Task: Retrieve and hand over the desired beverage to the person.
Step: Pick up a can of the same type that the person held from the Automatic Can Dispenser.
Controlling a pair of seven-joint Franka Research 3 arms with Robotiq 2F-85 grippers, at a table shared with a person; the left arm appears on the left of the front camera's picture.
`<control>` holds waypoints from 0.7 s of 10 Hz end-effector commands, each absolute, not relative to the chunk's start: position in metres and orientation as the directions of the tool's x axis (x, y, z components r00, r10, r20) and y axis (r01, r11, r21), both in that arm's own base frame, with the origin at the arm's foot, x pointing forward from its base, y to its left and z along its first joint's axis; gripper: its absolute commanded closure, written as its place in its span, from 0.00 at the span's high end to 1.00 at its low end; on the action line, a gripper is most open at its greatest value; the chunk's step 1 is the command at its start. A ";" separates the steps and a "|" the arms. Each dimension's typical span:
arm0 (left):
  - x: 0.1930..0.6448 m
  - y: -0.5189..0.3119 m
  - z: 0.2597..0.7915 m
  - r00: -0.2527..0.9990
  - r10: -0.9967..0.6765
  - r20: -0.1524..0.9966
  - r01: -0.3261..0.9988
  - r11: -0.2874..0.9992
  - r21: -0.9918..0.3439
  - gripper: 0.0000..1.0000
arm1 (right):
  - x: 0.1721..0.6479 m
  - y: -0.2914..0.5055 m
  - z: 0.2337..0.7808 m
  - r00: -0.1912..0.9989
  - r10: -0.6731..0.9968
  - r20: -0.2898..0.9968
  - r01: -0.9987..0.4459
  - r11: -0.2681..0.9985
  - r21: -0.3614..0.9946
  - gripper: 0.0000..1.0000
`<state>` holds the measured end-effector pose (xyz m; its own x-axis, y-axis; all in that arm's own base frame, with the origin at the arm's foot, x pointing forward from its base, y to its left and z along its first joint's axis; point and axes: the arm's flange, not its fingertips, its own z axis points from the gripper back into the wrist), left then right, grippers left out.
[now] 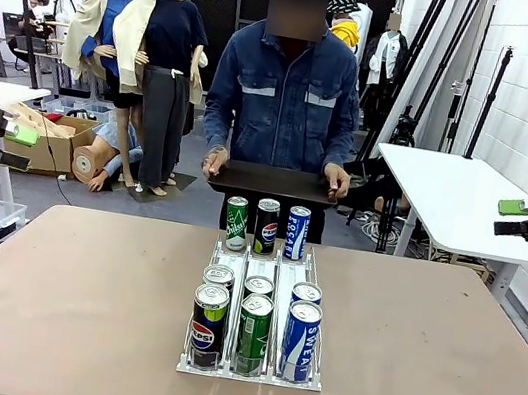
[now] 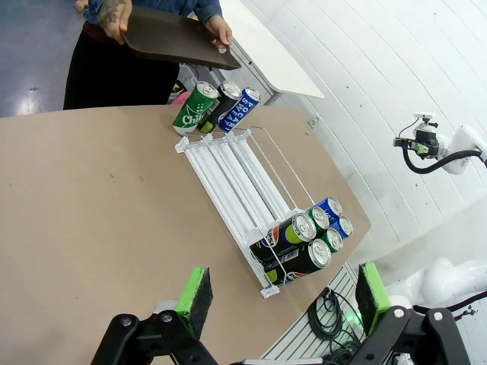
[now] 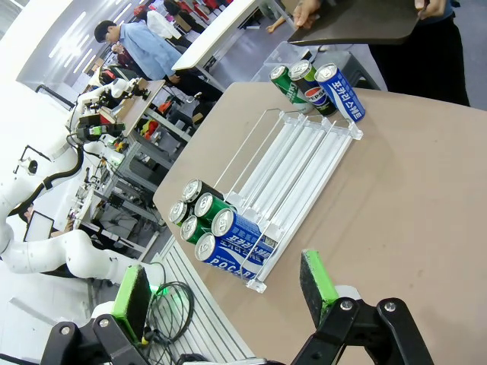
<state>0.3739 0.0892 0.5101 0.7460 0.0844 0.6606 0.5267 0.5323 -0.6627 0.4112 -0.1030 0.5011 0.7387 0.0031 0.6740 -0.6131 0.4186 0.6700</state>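
Cans (image 2: pixel 303 242) well beyond left gripper (image 2: pixel 284 287)

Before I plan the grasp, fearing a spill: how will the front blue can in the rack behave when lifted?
The blue can looks unopened, so probably stiff and heavy for its size. Its smooth round wall may slip. Hemmed in the rack, it likely won't tip.
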 end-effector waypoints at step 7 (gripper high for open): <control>0.373 0.090 0.509 0.744 0.083 0.663 0.532 0.527 -0.663 1.00 | 0.413 -0.102 0.501 0.740 -0.004 0.673 -0.610 0.417 0.674 1.00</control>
<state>0.3739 0.0892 0.5101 0.7460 0.0845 0.6606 0.5266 0.5323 -0.6628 0.4112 -0.1030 0.5011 0.7387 0.0031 0.6740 -0.6131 0.4186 0.6700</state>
